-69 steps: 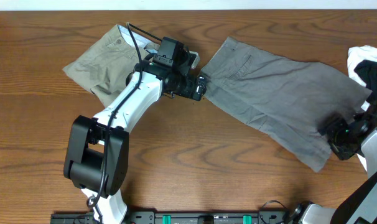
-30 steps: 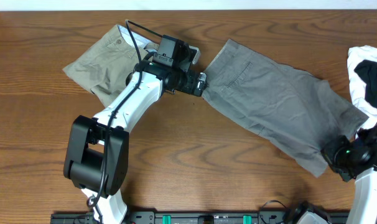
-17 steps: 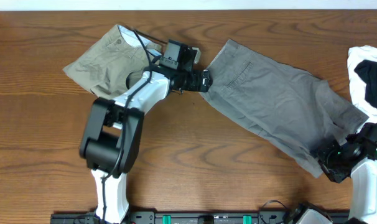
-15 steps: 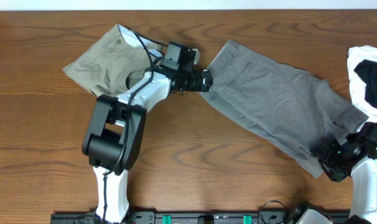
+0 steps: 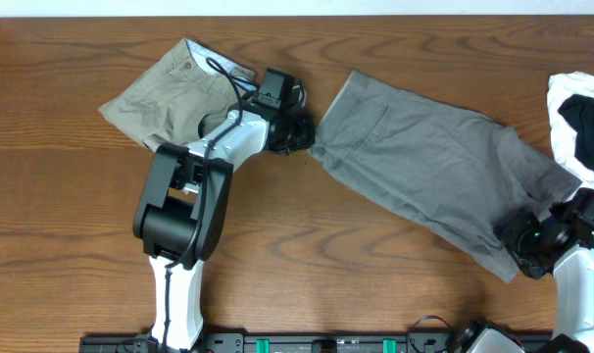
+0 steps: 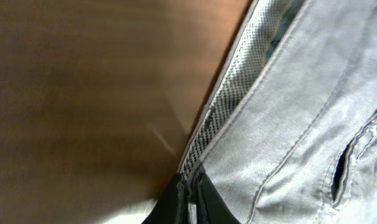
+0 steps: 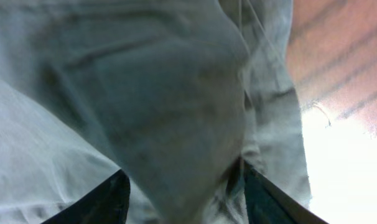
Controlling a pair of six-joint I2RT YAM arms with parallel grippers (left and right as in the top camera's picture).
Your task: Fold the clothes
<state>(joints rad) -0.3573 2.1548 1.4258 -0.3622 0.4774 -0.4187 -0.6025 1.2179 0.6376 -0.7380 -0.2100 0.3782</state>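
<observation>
The grey shorts (image 5: 434, 162) lie in a long diagonal from the upper centre of the overhead frame down to the lower right, and they look flatter and more drawn out than half a second ago. The waistband (image 6: 219, 118) end has slid down and to the left, the creases across the middle have mostly smoothed away, and the pocket slit (image 6: 341, 168) that read clearly from above still shows.

My left gripper (image 5: 305, 132) has turned and dropped well down with that corner. In its wrist view the fingers are pressed together on the very edge of the waistband. My right gripper (image 5: 525, 243) sits at the opposite end near the lower right, lower in the frame than two seconds ago. Its wrist view shows a thick bunch of grey cloth caught between the fingers, so I read it as half open around the leg hem.

I judge that the two arms are still taking hold of the garment, and no fold is made yet.

The khaki shorts (image 5: 160, 98) lie crumpled at the upper left, under the left arm, seemingly unmoved. A heap of white and black clothing (image 5: 579, 113) waits at the right edge of the wooden table (image 5: 375, 284).
</observation>
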